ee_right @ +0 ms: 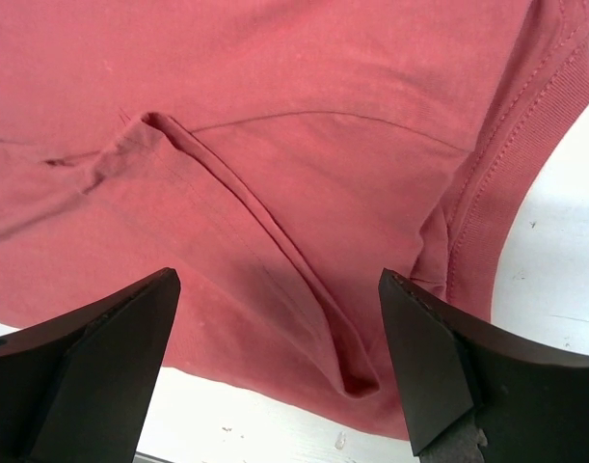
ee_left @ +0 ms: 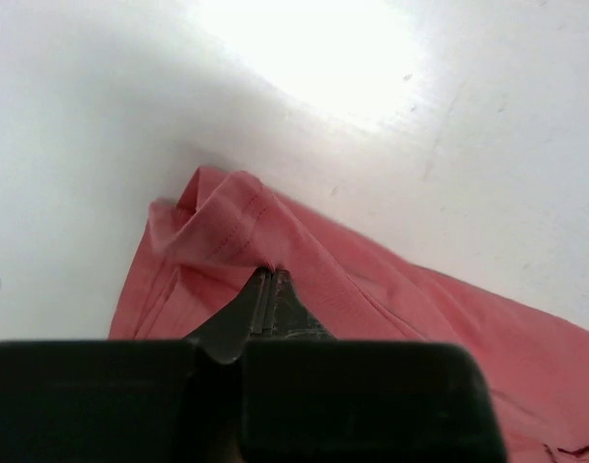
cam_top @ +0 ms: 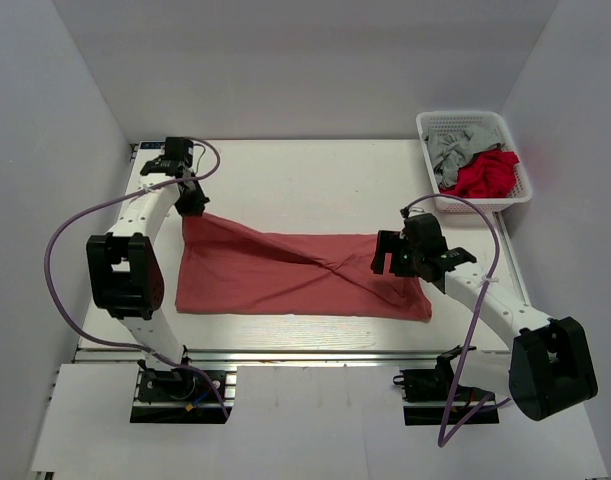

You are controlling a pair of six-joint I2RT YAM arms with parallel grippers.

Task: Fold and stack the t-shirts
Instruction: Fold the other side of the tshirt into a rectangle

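One salmon-red shirt [cam_top: 295,275] unfolded; left gripper [ee_left: 272,278] pinches 10 o'clock corner, right gripper [ee_right: 277,289] gapes empty; grey shirt [cam_top: 453,146], red shirt [cam_top: 485,176] in basket [cam_top: 426,124].

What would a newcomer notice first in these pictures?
A salmon-red t-shirt lies spread across the middle of the table, creased diagonally. The left fingers are shut on its far left corner, while the right fingers stand open over its right part. At the far right corner, a white basket holds a grey t-shirt and a brighter red t-shirt.
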